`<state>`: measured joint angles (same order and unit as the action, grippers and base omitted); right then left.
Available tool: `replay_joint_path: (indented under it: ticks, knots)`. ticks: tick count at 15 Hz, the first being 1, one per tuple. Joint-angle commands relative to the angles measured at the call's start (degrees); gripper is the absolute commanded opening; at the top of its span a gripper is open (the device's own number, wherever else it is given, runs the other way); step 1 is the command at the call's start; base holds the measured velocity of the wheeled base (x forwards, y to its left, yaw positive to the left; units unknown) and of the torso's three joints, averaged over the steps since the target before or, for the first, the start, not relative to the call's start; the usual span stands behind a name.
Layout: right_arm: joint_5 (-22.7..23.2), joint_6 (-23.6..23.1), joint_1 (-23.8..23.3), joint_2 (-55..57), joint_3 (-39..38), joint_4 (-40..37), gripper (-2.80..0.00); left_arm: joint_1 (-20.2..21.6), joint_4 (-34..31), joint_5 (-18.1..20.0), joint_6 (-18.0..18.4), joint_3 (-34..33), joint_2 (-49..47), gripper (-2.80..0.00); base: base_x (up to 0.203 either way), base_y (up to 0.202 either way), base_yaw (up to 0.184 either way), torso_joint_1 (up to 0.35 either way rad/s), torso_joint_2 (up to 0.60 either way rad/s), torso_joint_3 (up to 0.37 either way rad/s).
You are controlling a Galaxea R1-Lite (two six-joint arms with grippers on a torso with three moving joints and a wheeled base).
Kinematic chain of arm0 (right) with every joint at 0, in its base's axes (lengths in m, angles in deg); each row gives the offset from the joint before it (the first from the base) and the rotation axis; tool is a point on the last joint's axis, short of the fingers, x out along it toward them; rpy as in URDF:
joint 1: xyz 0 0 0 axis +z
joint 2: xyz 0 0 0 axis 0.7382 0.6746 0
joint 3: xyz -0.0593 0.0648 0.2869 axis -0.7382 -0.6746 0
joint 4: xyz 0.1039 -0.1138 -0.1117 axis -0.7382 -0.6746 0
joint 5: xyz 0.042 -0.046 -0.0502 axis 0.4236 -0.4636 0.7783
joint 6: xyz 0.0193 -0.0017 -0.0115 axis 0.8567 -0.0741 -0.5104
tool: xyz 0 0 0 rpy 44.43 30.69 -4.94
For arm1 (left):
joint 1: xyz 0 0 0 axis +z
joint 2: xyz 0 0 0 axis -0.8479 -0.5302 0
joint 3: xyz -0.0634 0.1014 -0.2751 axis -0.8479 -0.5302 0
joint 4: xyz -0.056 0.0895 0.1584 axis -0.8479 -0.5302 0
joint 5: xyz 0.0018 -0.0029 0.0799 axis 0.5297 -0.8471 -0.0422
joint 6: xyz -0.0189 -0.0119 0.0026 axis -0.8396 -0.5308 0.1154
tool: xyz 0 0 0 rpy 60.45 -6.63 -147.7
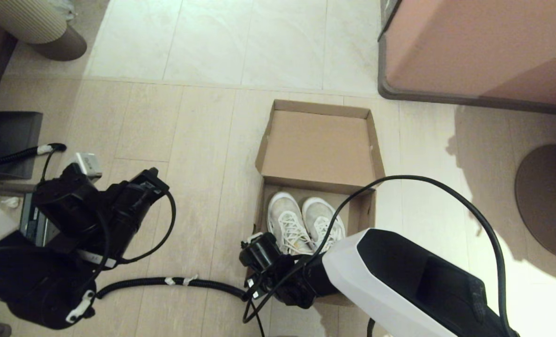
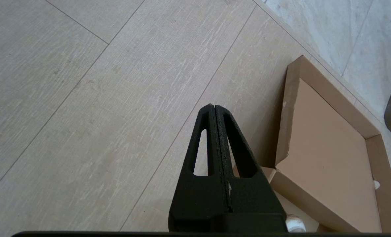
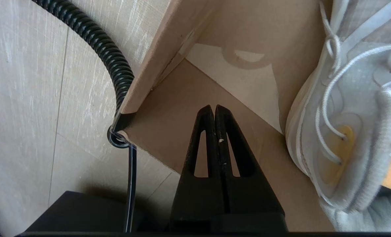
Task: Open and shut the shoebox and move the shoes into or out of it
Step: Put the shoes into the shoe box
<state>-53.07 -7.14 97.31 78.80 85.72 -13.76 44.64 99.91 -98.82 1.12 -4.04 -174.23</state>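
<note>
Landmark: the shoebox (image 1: 319, 154), which I see standing open on the floor (image 1: 189, 140), its lid (image 1: 320, 145) folded back flat on the far side. The shoes (image 1: 306, 224) lie side by side inside the box, toes toward the lid. My right gripper (image 3: 214, 110), fingers pressed together and holding nothing, hangs over the box's near left corner, just beside the nearer shoe. My left gripper (image 2: 214, 108), likewise pressed together and empty, hovers over bare floor well to the left of the box. A pinkish cabinet (image 1: 484, 47) stands beyond the box, to its right.
</note>
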Motion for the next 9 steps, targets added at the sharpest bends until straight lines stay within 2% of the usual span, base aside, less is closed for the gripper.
replay_joint_path:
  ticks: [1, 7, 9]
  knots:
    - [-0.06, 0.01, -0.02, 0.67, 0.74, -0.01, -2.8, 0.07, 0.48, -0.1, -0.37, 0.04, 0.14, -2.8, 0.0, 0.0, 0.0, 0.0, 0.0, 0.0]
    - [-1.54, 0.27, 0.34, 3.78, 10.81, -10.97, -2.8, 0.15, 0.48, -0.19, -0.72, -0.14, 1.64, -2.8, 0.0, 0.0, 0.0, 0.0, 0.0, 0.0]
    - [-1.5, 0.28, 1.31, 3.64, 11.69, -14.4, -2.8, 0.15, 0.48, -0.27, -0.72, -0.13, 2.35, -2.8, 0.0, 0.0, 0.0, 0.0, 0.0, 0.0]
